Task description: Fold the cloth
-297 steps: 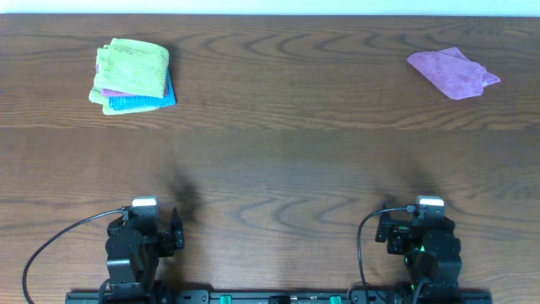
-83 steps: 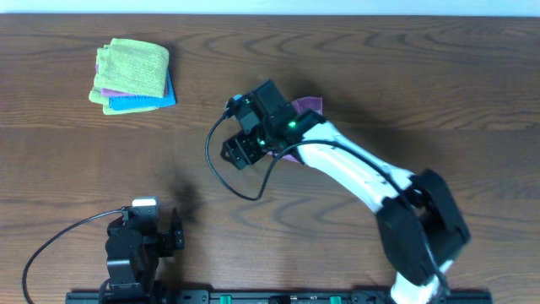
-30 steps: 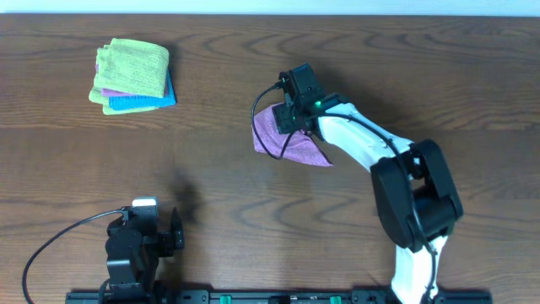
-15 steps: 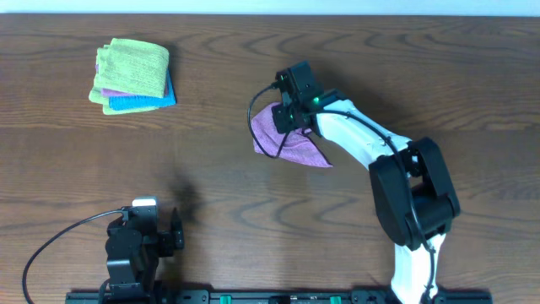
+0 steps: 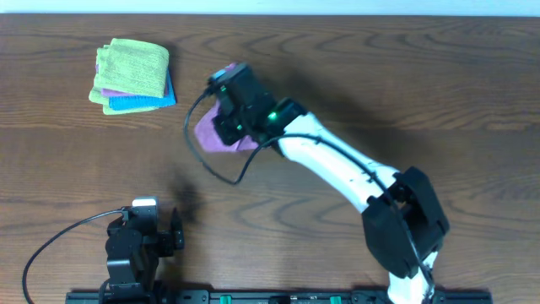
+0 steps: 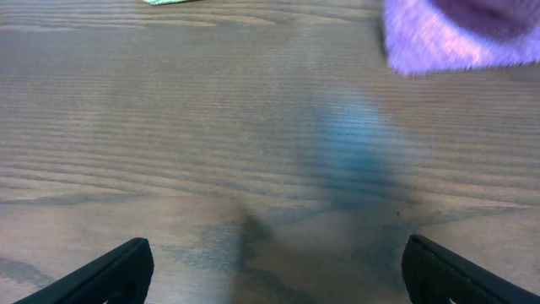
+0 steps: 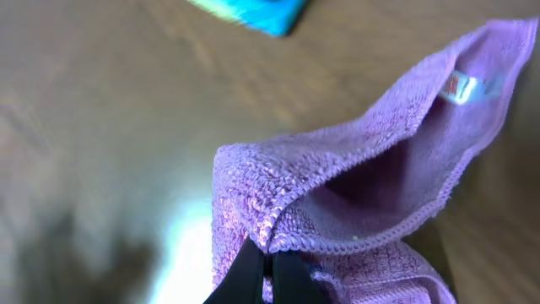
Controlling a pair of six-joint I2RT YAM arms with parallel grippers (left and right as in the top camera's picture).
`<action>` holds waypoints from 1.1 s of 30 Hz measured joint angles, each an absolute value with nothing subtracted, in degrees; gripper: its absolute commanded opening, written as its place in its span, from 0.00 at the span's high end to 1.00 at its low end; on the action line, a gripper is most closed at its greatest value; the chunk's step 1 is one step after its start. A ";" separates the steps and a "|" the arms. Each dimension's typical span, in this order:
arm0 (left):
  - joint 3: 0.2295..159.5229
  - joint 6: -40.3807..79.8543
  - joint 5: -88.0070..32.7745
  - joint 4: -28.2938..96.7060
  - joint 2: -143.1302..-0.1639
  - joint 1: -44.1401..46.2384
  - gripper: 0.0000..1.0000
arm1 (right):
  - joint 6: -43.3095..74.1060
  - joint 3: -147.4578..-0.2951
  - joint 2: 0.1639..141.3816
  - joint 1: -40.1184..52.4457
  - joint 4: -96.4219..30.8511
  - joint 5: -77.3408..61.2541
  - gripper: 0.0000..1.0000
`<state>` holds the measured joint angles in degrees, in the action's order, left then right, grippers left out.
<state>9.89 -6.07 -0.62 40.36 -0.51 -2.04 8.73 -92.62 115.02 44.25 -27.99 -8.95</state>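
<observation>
While the right end effector (image 7: 268,272) is clamped on a hemmed edge of the purple cloth (image 5: 211,137), the cloth sits bunched beneath it, left of centre toward the far edge of the desk (image 5: 405,76), near a stack of green and blue cloths (image 5: 133,74). The left end effector (image 6: 274,268) rests wide open by the near edge. The fold seems barely begun. Next, the held edge needs laying over the opposite edge.

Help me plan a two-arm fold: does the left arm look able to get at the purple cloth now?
Probably yes. Bare table lies between the open left end effector and the cloth, and the right end effector, shut on the cloth's edge, reaches it from the right.
</observation>
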 measured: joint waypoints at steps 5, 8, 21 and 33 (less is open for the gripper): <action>9.89 -6.07 -0.62 40.36 -0.54 -2.04 0.04 | 8.73 -92.62 115.04 46.00 -29.65 -3.27 0.99; 9.89 -6.07 -0.62 40.34 -0.54 -2.04 0.05 | 8.69 -92.62 115.04 44.62 -33.08 4.62 0.99; 9.89 -6.07 -0.62 40.36 -0.54 -2.04 0.05 | 4.67 -92.64 113.58 31.16 -37.71 23.44 0.99; 9.89 -6.07 -0.62 40.36 -0.54 -2.04 0.05 | 2.24 -92.97 110.32 24.10 -37.43 29.82 0.99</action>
